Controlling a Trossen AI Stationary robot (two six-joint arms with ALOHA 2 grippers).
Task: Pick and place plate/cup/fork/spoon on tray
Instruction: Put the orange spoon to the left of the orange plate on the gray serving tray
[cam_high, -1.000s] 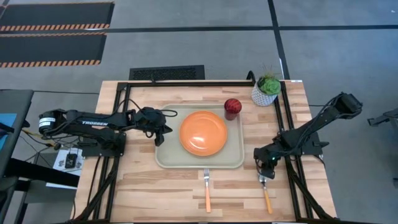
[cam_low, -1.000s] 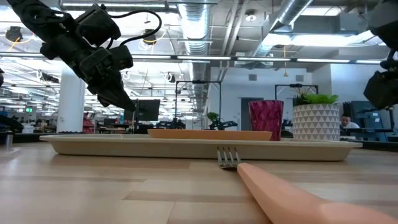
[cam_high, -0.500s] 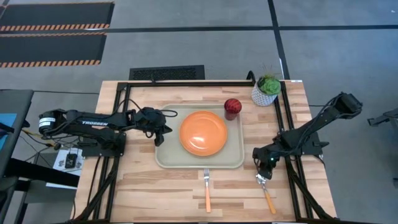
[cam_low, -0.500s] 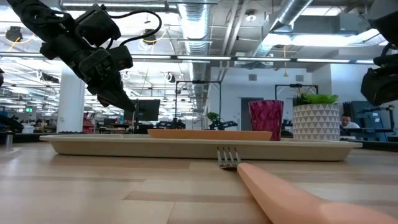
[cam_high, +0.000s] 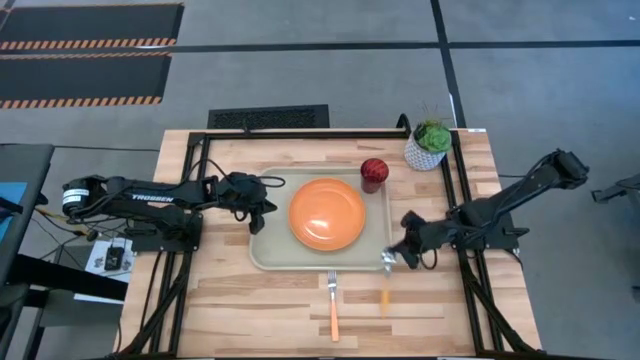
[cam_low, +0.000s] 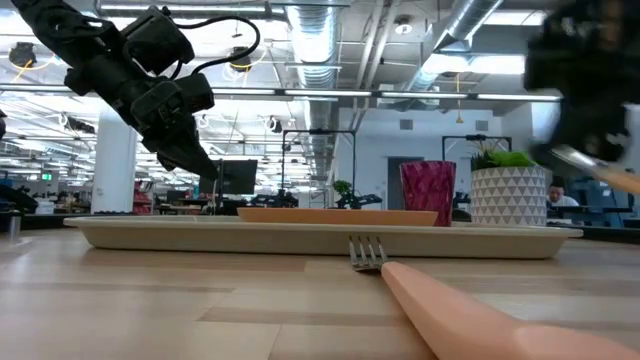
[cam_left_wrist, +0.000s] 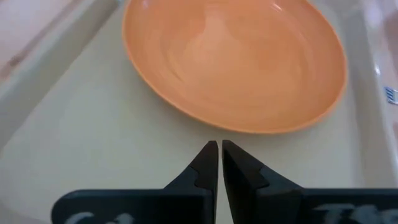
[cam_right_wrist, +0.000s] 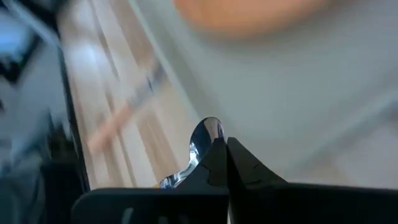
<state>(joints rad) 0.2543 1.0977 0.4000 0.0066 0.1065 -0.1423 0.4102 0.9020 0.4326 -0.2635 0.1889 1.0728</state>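
Now spoon (cam_high: 387, 263) transfer: right end effector (cam_high: 400, 252), clamped on spoon, is at tray (cam_high: 262, 250) right edge; next, carry it over plate (cam_high: 327, 213) toward left end effector; left end effector (cam_high: 262, 208) closed, idle over tray's left rim.

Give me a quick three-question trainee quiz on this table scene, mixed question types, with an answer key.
1. True or false: the fork lies on the tray.
2. The right gripper holds: A) the cup B) the spoon C) the plate
3. Fill in: the left gripper hangs over the tray's ____ end.

Key: 1. False, it lies on the table in front of the tray. 2. B. 3. Left.
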